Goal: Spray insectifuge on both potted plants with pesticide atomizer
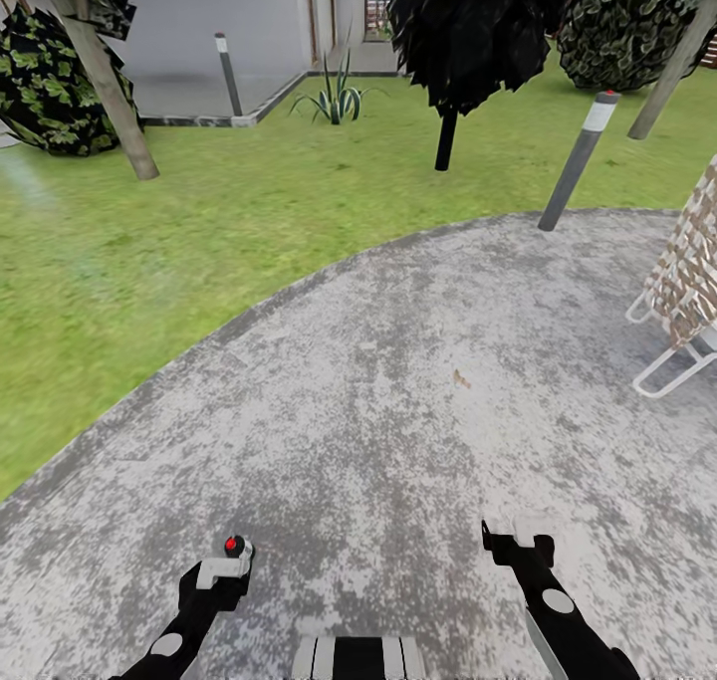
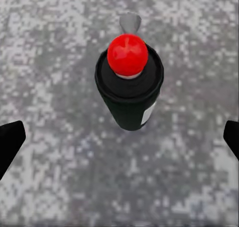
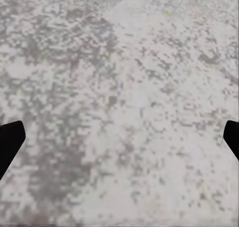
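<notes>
Between the left gripper's (image 2: pixel 119 137) widely spread fingers, the pesticide atomizer (image 2: pixel 129 87) appears in the left wrist view: dark body, red cap, pale nozzle tip. Whether the fingers actually grasp it cannot be determined. The right gripper (image 3: pixel 119 137) is released, holding nothing, above the mottled grey pavement (image 1: pixel 398 411). Lawn (image 1: pixel 149 242) borders the pavement.

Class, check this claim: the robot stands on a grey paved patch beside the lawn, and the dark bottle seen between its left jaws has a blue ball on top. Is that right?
Not quite. The ball on top of the dark bottle is red, not blue, as the left wrist view shows. The rest holds: the robot stands on a grey paved patch beside the lawn, per the head view.
</notes>
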You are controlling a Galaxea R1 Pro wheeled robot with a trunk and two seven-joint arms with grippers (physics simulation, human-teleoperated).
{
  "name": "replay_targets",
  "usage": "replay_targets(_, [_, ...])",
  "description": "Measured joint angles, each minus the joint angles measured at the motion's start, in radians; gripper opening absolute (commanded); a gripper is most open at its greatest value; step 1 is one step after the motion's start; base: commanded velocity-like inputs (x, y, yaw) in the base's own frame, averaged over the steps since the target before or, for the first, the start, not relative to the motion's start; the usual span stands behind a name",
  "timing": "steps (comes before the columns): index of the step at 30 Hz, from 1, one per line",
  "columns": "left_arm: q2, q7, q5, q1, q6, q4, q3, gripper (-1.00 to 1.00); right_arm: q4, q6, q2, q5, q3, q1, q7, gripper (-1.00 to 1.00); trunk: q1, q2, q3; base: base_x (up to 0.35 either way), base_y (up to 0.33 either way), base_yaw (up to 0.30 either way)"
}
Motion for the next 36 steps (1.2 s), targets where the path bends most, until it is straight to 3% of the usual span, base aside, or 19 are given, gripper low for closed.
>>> replay_targets(6, [0.0, 0.0, 0.001, 0.001, -0.007, 0.001, 0.0, 1.0, 0.0, 0.0, 0.0, 0.0, 0.0, 0.0, 0.0, 1.0, 0.003, -0.001, -0.033, 0.0, 0.0, 0.0])
replay_targets(10, [0.0, 0.0, 0.0, 0.003, -0.071, 0.006, 0.001, 1.0, 0.0, 0.0, 0.0, 0.0, 0.0, 0.0, 0.0, 1.0, 0.004, -0.002, -0.05, 0.0, 0.0, 0.0])
replay_targets(36, [0.0, -0.001, 0.0, 0.003, -0.091, 0.008, 0.002, 1.0, 0.001, 0.0, 0.0, 0.001, -0.001, 0.0, 0.0, 1.0, 0.004, -0.002, -0.053, 0.072, 0.0, 0.0])
